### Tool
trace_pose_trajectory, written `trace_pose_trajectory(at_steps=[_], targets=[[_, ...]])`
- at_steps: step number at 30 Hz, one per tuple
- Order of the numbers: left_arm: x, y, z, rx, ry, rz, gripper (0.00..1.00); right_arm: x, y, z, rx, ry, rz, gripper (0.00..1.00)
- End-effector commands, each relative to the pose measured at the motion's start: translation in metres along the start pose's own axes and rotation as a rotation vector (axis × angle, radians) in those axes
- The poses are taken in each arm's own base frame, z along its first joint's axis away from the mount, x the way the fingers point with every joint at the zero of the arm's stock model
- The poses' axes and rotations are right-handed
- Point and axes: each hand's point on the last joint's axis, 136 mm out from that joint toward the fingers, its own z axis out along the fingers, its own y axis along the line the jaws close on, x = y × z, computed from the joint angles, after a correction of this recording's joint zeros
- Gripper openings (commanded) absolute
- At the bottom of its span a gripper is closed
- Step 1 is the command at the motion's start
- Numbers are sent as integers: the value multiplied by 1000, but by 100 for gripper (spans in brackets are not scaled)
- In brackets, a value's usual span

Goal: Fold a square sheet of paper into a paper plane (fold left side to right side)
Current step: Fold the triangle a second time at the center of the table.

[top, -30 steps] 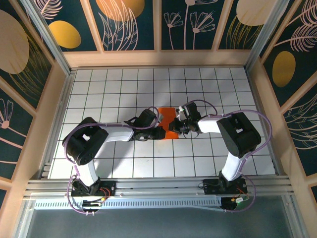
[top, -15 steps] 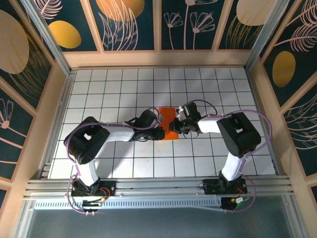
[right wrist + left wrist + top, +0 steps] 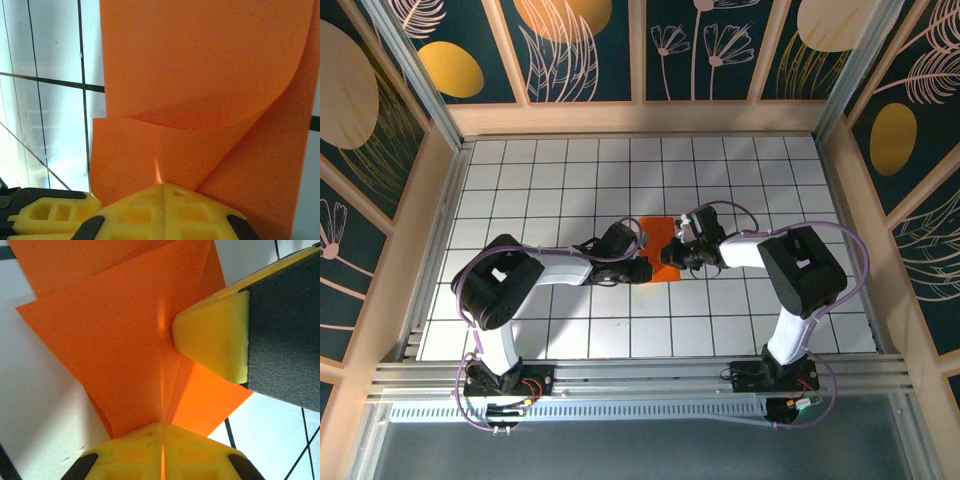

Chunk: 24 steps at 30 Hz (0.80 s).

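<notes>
left gripper point(image 3: 162, 426) clamps bright orange square sheet of paper point(image 3: 115, 340) | right gripper point(image 3: 161, 186) clamps it too | paper scarcely moves since before; fold unfinished

White table point(image 3: 570, 170) out there, ruled into square tiles by thin dark lines, bright under the light. Pale wooden framing point(image 3: 640, 118) boxes it in on three sides. Above that, dark teal wall panels point(image 3: 580, 50) with gold discs and pale line-drawn flowers and leaves. Along the near edge, silver aluminium rails point(image 3: 640, 372), and just below them a slotted metal strip point(image 3: 620, 410).
</notes>
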Motion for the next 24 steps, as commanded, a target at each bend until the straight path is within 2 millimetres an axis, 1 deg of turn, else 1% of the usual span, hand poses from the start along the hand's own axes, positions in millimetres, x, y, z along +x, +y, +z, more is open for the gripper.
trace_pose_trajectory(at_steps=[1,6,9,13,17,21,22,24], targets=[[16,19,6,-55,37,-11,8,5,-9,2,48,28,-5,0],[22,25,7,-72,46,-17,6,-12,17,-11,-13,-31,-58,0],[24,25,7,-73,48,-14,5,-16,26,-17,-38,-57,-80,0],[24,26,8,-77,48,-9,4,-9,27,-16,-56,-59,-75,0],[24,28,9,-92,52,-6,3,0,26,-6,-62,-39,-67,0],[25,30,8,-107,53,-5,3,-1,22,1,-60,-34,-57,0],[25,30,9,-109,54,-5,2,4,25,5,-61,-20,-67,0],[26,32,9,-116,56,-6,2,4,24,9,-53,-16,-70,0]])
